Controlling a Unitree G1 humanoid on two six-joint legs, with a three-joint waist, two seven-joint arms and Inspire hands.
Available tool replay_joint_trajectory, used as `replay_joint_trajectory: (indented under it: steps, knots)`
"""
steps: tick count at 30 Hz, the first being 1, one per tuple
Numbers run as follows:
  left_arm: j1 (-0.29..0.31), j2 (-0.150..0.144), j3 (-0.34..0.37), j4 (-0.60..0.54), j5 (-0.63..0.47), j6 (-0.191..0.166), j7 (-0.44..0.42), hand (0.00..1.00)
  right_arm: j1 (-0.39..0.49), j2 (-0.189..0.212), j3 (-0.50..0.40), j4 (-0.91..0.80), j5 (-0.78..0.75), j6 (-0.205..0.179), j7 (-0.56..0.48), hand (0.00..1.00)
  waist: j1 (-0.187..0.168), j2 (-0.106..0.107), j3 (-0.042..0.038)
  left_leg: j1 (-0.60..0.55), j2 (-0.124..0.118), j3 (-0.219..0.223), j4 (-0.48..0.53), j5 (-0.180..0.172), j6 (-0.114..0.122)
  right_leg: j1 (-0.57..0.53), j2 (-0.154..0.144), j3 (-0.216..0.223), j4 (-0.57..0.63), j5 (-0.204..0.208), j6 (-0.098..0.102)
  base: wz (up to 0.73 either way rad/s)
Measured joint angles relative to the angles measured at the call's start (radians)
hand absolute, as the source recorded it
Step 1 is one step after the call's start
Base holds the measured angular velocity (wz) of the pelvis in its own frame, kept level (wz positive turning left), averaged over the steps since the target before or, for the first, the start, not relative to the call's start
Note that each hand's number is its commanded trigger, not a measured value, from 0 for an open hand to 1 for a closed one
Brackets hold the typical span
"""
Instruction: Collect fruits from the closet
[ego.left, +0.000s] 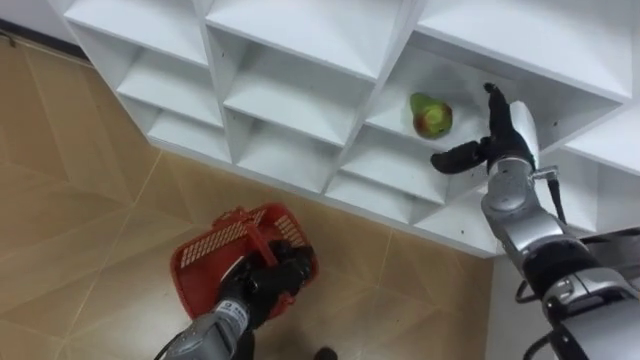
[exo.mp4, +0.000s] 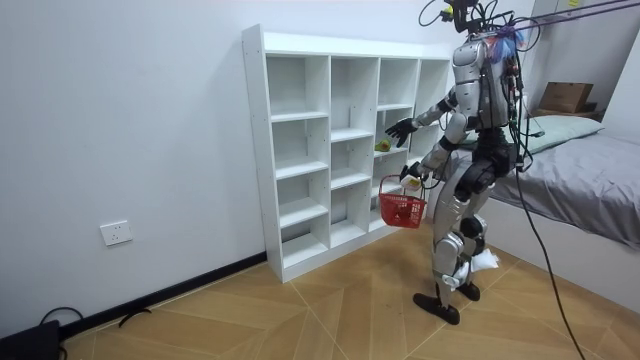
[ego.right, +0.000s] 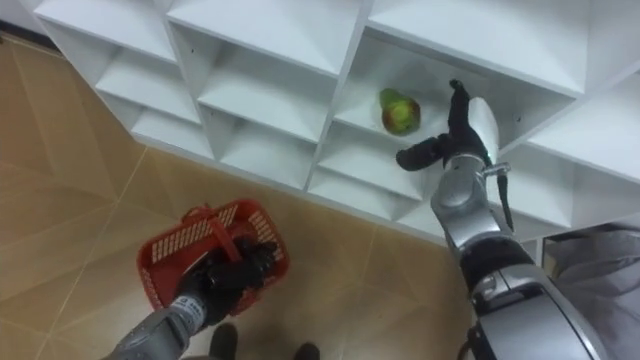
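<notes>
A green pear with a red blush (ego.left: 430, 114) lies in a cubby of the white shelf unit (ego.left: 300, 95), on the right side. My right hand (ego.left: 497, 140) is open just to the right of it, fingers straight up and thumb stretched toward the fruit, not touching it. Lower left, my left hand (ego.left: 265, 282) is shut on the handle of a red plastic basket (ego.left: 212, 252) that hangs above the wooden floor. In the room view I stand facing the shelf unit (exo.mp4: 300, 110), the basket (exo.mp4: 401, 209) at thigh height and my right hand (exo.mp4: 399, 129) held out toward the cubbies.
The other cubbies around the fruit hold nothing. A grey bed (exo.mp4: 590, 185) with a cardboard box (exo.mp4: 565, 97) behind it stands close at my right side. Wooden floor (exo.mp4: 330, 310) stretches in front of the shelf.
</notes>
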Motion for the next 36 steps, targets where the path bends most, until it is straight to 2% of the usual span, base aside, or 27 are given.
replay_joint_trajectory:
  steps: [10,15,19,27,31,33,36]
  knots:
    - [-0.001,-0.001,-0.030,0.010,-0.011,-0.001,0.001,1.00,-0.015,0.026,0.008,0.000,0.031,-0.011,-0.010,0.00,-0.001,0.000,0.0006,0.003,0.001,-0.002,0.002,0.000,0.000,0.005,0.000,0.000,0.000,0.000,0.000,0.00]
    - [-0.015,-0.007,-0.030,0.057,-0.009,-0.002,0.001,1.00,-0.016,0.027,0.007,0.000,0.028,-0.020,-0.010,0.00,-0.001,0.003,0.0081,-0.001,0.000,-0.002,0.002,0.000,0.000,0.000,0.000,0.001,0.000,0.000,0.000,0.00]
    - [-0.018,-0.008,-0.029,0.059,-0.007,-0.001,0.001,1.00,-0.017,0.027,0.006,0.000,0.027,-0.020,-0.001,0.00,0.001,0.004,0.0087,-0.016,0.000,-0.001,0.001,0.000,0.000,-0.017,0.000,0.003,0.003,-0.001,0.000,0.00]
    - [-0.021,-0.024,-0.029,0.062,-0.007,0.000,0.001,1.00,-0.019,0.027,0.005,0.007,0.027,-0.019,0.003,0.00,0.024,0.004,0.0091,-0.018,0.000,-0.001,0.000,0.000,0.000,-0.020,-0.001,0.000,0.008,-0.001,0.000,0.00]
    - [-0.022,-0.027,-0.029,0.101,-0.008,0.000,0.000,1.00,-0.019,0.027,0.005,0.019,0.027,-0.016,0.015,0.00,0.034,-0.004,0.0181,-0.014,0.000,-0.003,0.000,0.000,0.000,-0.016,-0.001,0.000,0.008,-0.001,0.000,0.00]
    - [-0.021,-0.027,-0.030,0.113,-0.008,0.001,0.000,1.00,-0.019,0.027,0.004,0.032,0.027,-0.013,0.017,0.00,0.037,-0.013,0.0285,-0.018,0.000,-0.004,0.005,0.001,0.000,-0.017,-0.001,0.000,0.008,0.000,-0.001,0.00]
    - [-0.022,-0.030,-0.030,0.113,-0.008,0.002,0.000,1.00,-0.019,0.027,-0.003,0.043,0.027,-0.005,0.022,0.00,0.043,-0.017,0.0315,-0.022,0.000,-0.005,0.007,0.001,0.000,-0.019,-0.001,0.000,0.007,0.000,-0.001,0.00]
